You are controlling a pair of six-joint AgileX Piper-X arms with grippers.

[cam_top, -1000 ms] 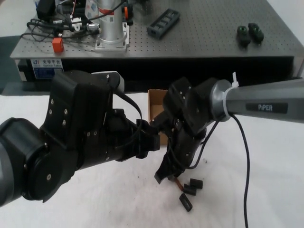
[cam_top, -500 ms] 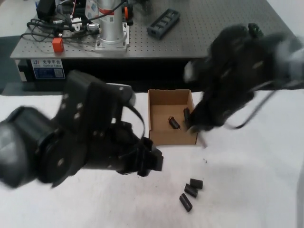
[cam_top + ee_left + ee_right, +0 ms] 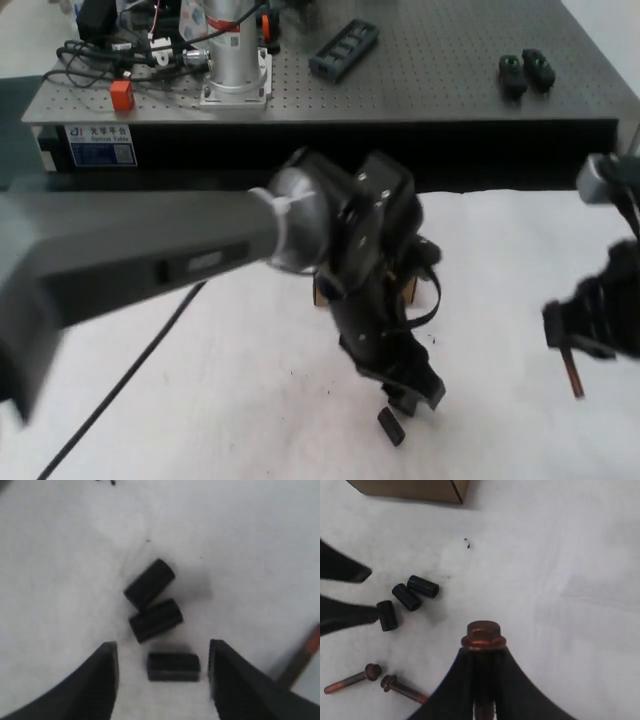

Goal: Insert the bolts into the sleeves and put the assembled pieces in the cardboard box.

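Observation:
Three black sleeves (image 3: pixel 150 584) lie close together on the white cloth. My left gripper (image 3: pixel 161 655) hangs open just above them, its fingers on either side of the nearest sleeve (image 3: pixel 173 666). In the high view the left gripper (image 3: pixel 415 388) is low over the cloth, with one sleeve (image 3: pixel 391 426) showing beside it. My right gripper (image 3: pixel 483 652) is shut on a copper bolt (image 3: pixel 483 635), head outward. It is held at the right edge of the high view as the right gripper (image 3: pixel 570 345) with the bolt (image 3: pixel 572 374) hanging down. The cardboard box (image 3: pixel 408 291) is mostly hidden behind the left arm.
Two loose copper bolts (image 3: pixel 352 678) (image 3: pixel 402 689) lie on the cloth near the sleeves (image 3: pixel 406 597). The box corner (image 3: pixel 410 490) is beyond them. A perforated bench (image 3: pixel 450 60) at the back carries cables, a metal post (image 3: pixel 235 60) and a black tray (image 3: pixel 345 47).
The left arm swung across from the left and lowered its gripper over the sleeves. The right arm left the sleeves, passed the box and moved out to the right edge.

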